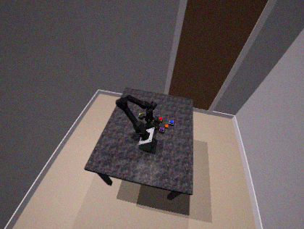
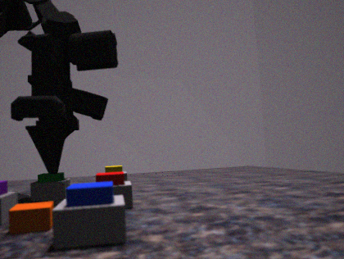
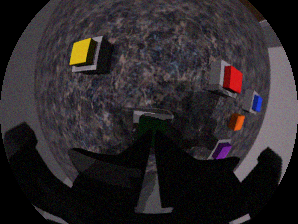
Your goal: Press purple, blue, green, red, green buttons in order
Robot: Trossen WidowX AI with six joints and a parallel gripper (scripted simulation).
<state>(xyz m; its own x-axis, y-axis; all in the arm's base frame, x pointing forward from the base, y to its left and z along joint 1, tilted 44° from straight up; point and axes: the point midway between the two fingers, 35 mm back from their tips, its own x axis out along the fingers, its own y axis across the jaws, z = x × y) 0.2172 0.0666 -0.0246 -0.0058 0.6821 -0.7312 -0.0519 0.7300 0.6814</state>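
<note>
My gripper point(image 2: 52, 171) point(image 3: 153, 133) is shut with nothing in it and points straight down. Its tips meet the top of the green button point(image 2: 50, 178) point(image 3: 152, 123), whose cap is in shadow; how far down it is pressed I cannot tell. In the top view the arm hides this button. The red button point(image 1: 160, 118) point(image 2: 110, 179) point(image 3: 233, 79), the blue button point(image 1: 171, 122) point(image 2: 90, 194) point(image 3: 257, 103) and the purple button point(image 1: 161, 129) point(image 2: 3, 187) point(image 3: 221, 150) stand apart from the gripper with their caps raised.
A yellow button point(image 2: 114, 168) point(image 3: 82, 52) stands on the other side of the green one from the purple one. An orange block point(image 1: 166, 126) point(image 2: 31, 218) point(image 3: 236, 122) lies between the blue and purple buttons, on the dark speckled table point(image 1: 170, 159).
</note>
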